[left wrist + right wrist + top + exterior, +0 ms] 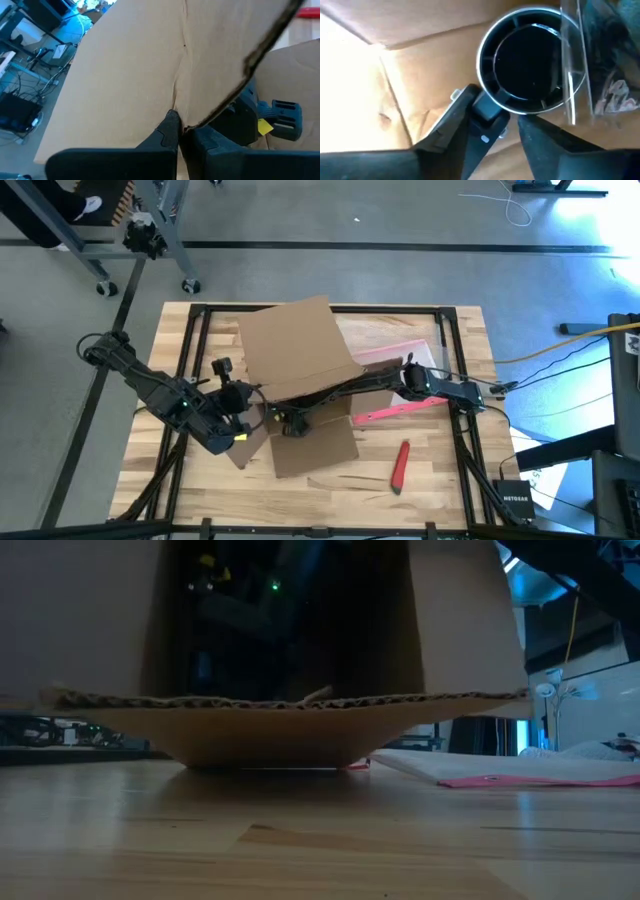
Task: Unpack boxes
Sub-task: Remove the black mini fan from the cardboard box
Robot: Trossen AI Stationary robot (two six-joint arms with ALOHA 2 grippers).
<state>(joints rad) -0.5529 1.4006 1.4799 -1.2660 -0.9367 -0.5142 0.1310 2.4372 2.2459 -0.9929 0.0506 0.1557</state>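
Ideally, with the box [300, 370] mid-frame on the desk [430, 480], the left end effector [181, 131] keeps its flap pinched while the right end effector [507, 127], half-open, settles around the black round object [530, 60] inside.

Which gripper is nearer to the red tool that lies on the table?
Right. The right gripper reaches into the cardboard box, just left of the red tool. The left gripper clamps a box flap, farther left.

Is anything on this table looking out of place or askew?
The cardboard box sits skewed on the table, flaps splayed. The left gripper pinches one flap; the right gripper reaches inside by a round black object.
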